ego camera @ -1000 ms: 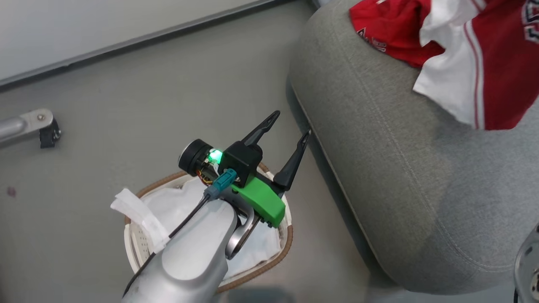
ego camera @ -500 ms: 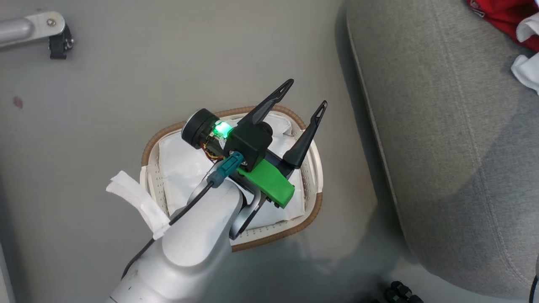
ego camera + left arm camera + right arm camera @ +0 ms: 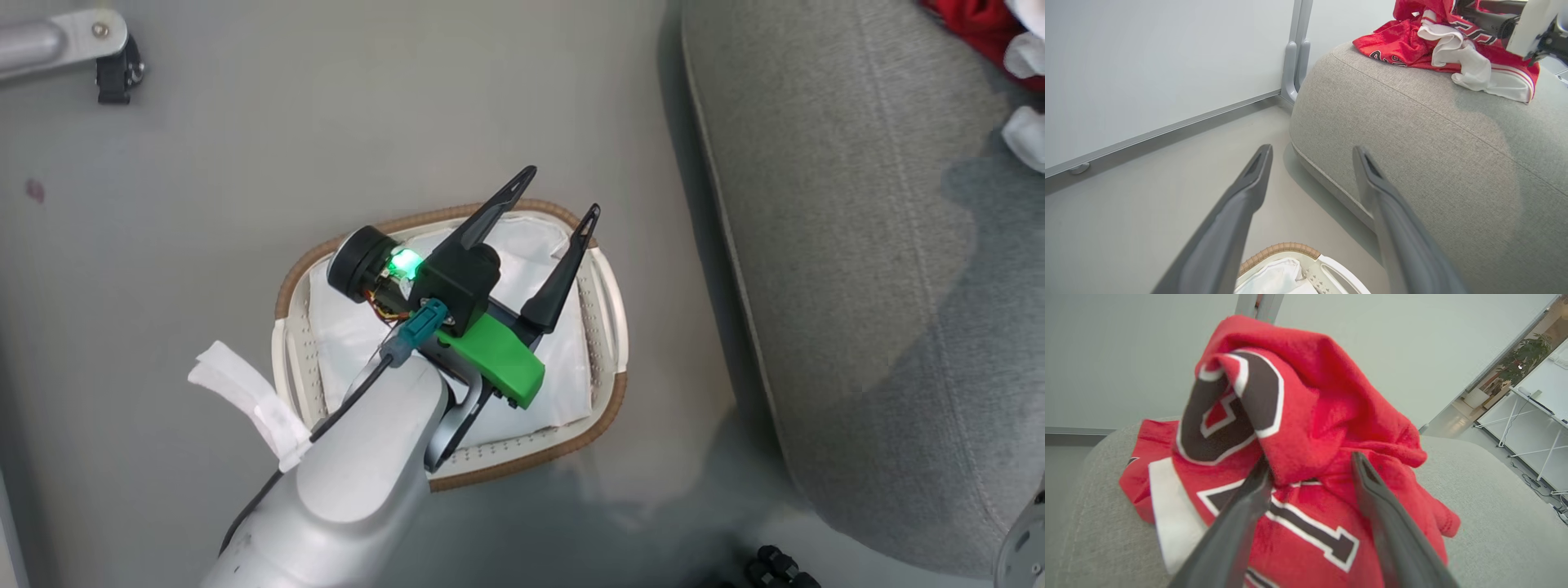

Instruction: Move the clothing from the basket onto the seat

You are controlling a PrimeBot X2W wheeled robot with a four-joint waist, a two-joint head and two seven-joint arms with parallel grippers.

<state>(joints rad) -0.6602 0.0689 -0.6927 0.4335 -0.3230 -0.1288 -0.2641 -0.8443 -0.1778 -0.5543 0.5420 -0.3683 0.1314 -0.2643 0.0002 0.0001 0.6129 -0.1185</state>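
Left claw [image 3: 562,189] spread wide over the basket [image 3: 614,343]; clothing [image 3: 971,20] on the seat [image 3: 833,245]

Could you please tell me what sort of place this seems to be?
Probably an office or lab staged as a home corner: a plain partition wall with a metal frame, white desks and a potted plant beyond, plus a grey seat and a laundry basket.

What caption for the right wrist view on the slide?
Right gripper, fingers spread, at the red jersey heaped on the grey seat.
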